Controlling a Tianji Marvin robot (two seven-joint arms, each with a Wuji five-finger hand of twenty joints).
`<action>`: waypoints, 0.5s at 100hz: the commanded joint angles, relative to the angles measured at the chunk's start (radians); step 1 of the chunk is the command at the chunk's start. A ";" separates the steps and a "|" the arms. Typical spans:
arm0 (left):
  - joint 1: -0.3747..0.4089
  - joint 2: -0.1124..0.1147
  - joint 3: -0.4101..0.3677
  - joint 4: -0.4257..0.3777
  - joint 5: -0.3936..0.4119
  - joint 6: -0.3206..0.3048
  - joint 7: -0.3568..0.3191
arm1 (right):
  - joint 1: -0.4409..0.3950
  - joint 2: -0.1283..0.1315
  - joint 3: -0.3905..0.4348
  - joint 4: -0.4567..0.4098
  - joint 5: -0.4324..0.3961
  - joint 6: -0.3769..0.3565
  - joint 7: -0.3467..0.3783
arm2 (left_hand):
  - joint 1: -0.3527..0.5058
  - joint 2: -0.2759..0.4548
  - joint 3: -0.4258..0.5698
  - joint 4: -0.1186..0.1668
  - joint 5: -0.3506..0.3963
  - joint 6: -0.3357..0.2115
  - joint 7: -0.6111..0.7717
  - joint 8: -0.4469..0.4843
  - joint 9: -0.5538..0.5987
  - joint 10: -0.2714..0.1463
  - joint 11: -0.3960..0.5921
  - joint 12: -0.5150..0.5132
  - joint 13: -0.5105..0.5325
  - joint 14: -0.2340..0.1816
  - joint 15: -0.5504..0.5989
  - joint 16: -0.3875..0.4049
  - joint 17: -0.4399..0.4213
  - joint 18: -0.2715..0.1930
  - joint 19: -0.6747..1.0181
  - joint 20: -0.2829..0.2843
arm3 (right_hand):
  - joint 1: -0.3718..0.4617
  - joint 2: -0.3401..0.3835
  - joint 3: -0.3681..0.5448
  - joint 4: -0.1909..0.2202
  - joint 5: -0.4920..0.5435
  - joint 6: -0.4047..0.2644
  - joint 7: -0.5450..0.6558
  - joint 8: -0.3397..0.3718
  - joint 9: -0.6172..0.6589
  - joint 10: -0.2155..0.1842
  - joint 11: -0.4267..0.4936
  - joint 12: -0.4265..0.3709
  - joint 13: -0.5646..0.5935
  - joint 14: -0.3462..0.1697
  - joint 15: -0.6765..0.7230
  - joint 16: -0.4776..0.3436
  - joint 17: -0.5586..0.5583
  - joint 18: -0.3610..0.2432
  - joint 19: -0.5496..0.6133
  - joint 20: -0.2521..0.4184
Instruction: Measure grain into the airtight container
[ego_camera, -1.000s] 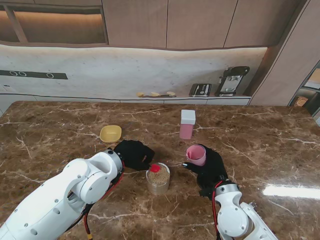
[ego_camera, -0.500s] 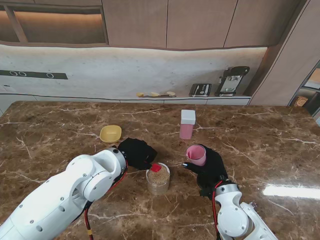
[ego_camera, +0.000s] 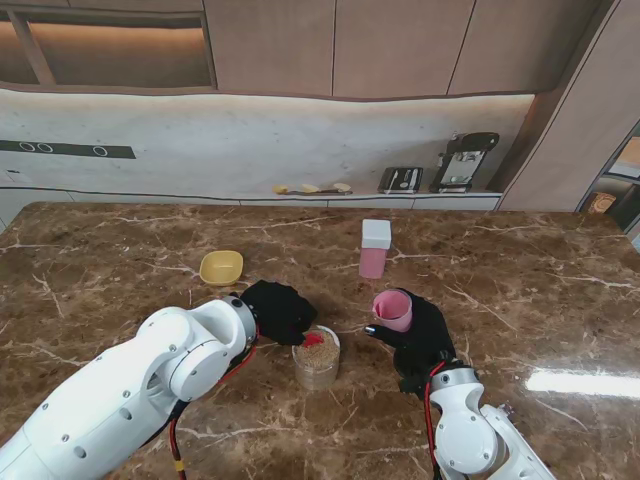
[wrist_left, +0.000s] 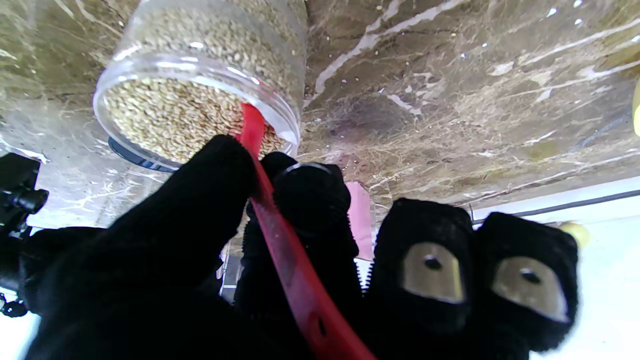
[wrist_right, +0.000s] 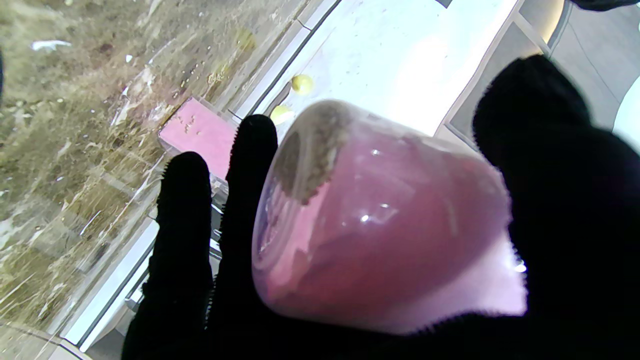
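Worktop (ego_camera: 520, 270): brown marble with pale veins; everything you are working with stands on it.
Left hand (ego_camera: 278, 311): black-gloved, just to the left of the grain jar and slightly farther from you; your fingers (wrist_left: 200, 200) are closed on the red scoop's handle, thumb and first finger pinching it from either side.
Right hand (ego_camera: 420, 335): black-gloved, to the right of the jar; your fingers (wrist_right: 250, 165) are wrapped round the pink cup, holding it clear of the worktop.
Grain jar (ego_camera: 316, 358): clear, round, upright, nearly full of tan grain, between your two hands.
Pink container (ego_camera: 374, 249): pink body with a white lid on it, upright, farther from you than the cup and well apart from both hands.
Pink cup (ego_camera: 392, 310): translucent, with a little grain showing at its far end in the right wrist view.
Yellow dish (ego_camera: 221, 267): near your left hand, on its far side.
Red scoop (wrist_left: 260, 165): its bowl end dips into the grain at the jar's mouth, and the handle runs back between your left fingers.
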 joint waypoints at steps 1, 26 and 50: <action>0.000 0.001 0.008 0.010 -0.011 0.015 -0.012 | -0.006 -0.003 -0.002 0.007 0.005 0.000 0.014 | 0.031 0.019 0.061 -0.003 0.026 -0.081 0.024 0.022 0.076 -0.043 0.034 0.002 0.029 -0.014 0.092 -0.006 0.044 -0.021 0.148 0.004 | 0.032 0.213 0.159 -0.036 0.051 -0.073 0.000 0.003 0.005 -0.029 0.004 -0.014 -0.010 -0.014 0.004 0.013 -0.007 -0.011 0.009 0.004; -0.016 0.003 0.026 0.022 -0.086 0.064 -0.044 | -0.004 -0.004 -0.003 0.010 0.004 -0.002 0.011 | 0.033 0.018 0.060 -0.003 0.026 -0.078 0.023 0.022 0.076 -0.041 0.034 0.002 0.029 -0.011 0.091 -0.006 0.044 -0.019 0.147 0.001 | 0.032 0.215 0.158 -0.036 0.052 -0.071 0.000 0.003 0.005 -0.029 0.003 -0.014 -0.010 -0.015 0.005 0.013 -0.008 -0.010 0.008 0.004; -0.030 0.004 0.044 0.032 -0.179 0.141 -0.065 | -0.003 -0.004 -0.004 0.012 0.004 -0.001 0.011 | 0.037 0.021 0.057 -0.002 0.024 -0.075 0.023 0.020 0.076 -0.038 0.034 0.003 0.029 -0.009 0.091 -0.006 0.044 -0.017 0.147 0.000 | 0.032 0.215 0.157 -0.037 0.052 -0.071 0.000 0.003 0.004 -0.029 0.003 -0.014 -0.011 -0.014 0.005 0.013 -0.008 -0.010 0.008 0.005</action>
